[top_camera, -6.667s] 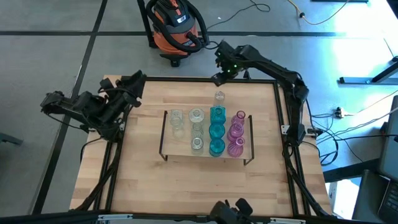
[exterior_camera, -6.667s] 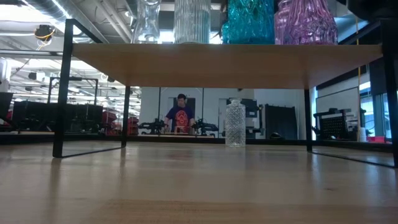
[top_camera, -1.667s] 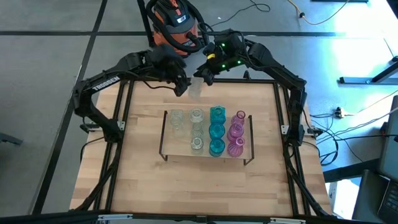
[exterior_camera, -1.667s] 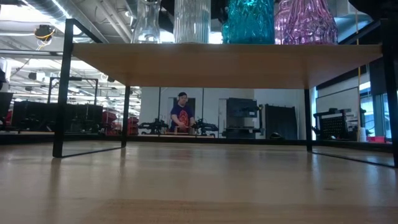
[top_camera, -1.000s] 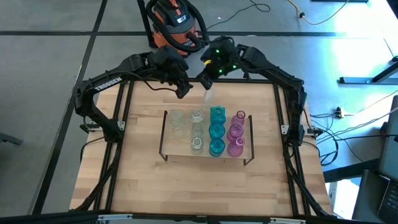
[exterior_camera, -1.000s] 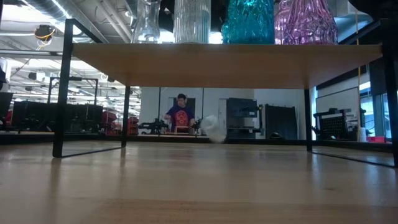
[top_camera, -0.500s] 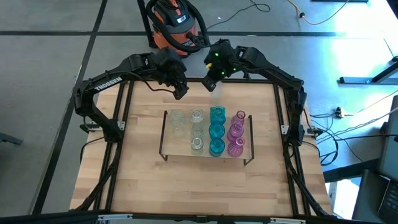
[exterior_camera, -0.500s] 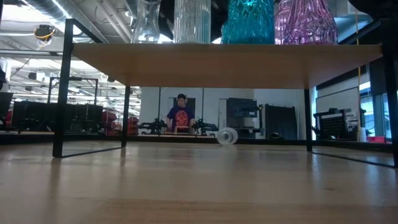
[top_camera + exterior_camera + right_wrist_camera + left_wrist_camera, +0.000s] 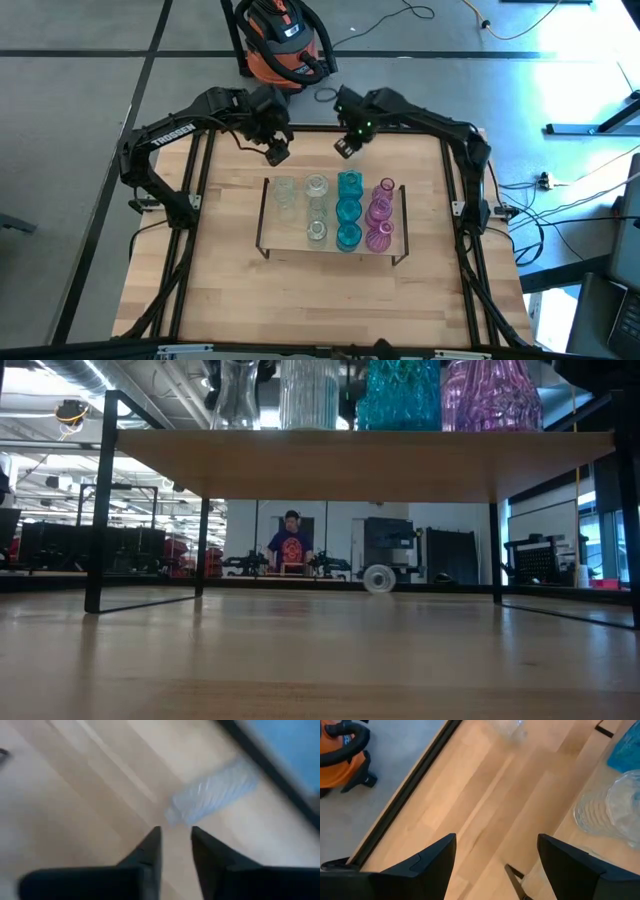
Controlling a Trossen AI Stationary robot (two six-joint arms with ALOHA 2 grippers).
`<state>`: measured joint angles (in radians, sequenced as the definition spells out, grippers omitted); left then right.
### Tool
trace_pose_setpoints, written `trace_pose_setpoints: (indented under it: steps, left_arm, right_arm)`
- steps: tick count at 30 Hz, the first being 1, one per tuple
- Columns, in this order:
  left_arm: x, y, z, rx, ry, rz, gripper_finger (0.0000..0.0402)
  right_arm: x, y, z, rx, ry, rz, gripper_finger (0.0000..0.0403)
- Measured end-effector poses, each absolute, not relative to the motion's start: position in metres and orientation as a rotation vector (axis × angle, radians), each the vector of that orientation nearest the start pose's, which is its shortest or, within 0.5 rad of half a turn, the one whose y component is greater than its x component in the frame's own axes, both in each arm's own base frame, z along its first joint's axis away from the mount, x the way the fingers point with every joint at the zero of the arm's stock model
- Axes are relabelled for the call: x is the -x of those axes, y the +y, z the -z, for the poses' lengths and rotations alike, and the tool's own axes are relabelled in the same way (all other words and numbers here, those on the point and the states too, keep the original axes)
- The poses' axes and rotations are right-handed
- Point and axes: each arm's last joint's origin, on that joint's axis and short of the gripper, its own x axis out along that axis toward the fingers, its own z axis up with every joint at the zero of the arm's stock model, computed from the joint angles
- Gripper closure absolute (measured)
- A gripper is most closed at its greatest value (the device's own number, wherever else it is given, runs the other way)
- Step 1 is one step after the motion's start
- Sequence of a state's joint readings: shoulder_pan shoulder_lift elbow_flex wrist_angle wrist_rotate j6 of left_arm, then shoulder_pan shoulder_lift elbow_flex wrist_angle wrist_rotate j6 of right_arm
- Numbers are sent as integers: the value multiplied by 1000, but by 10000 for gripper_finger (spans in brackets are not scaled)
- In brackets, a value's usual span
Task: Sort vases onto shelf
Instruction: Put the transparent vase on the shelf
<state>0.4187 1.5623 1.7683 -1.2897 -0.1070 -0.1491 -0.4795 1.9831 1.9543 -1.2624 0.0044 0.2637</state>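
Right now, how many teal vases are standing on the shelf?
3, in one column on the shelf, seen from the high view: upper teal vase, middle teal vase, lower teal vase. None seems hidden.

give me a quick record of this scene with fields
fallen item: clear vase lying on its side on the table, behind the shelf
right tool: near it, slightly open, empty
left tool: open, empty, beyond the shelf's back edge
on shelf: teal vases, pink vases, clear ones, upright
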Motion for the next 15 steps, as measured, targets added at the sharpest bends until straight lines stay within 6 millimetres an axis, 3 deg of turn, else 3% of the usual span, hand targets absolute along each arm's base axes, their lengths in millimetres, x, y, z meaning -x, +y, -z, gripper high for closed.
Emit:
trace_pose_setpoints:
  steps: [4,7,15]
  left_arm:
    - [-264,121,-391,301,1051,-553,129]
    - [-264,121,-391,287,1052,-545,129]
    - [-263,130,-392,252,1031,-487,129]
  right_arm:
    - [-347,-186,-262,-677,1284,721,226]
    - [-342,-189,-239,-790,1278,824,160]
    - [-337,-208,-222,-1084,1075,1031,38]
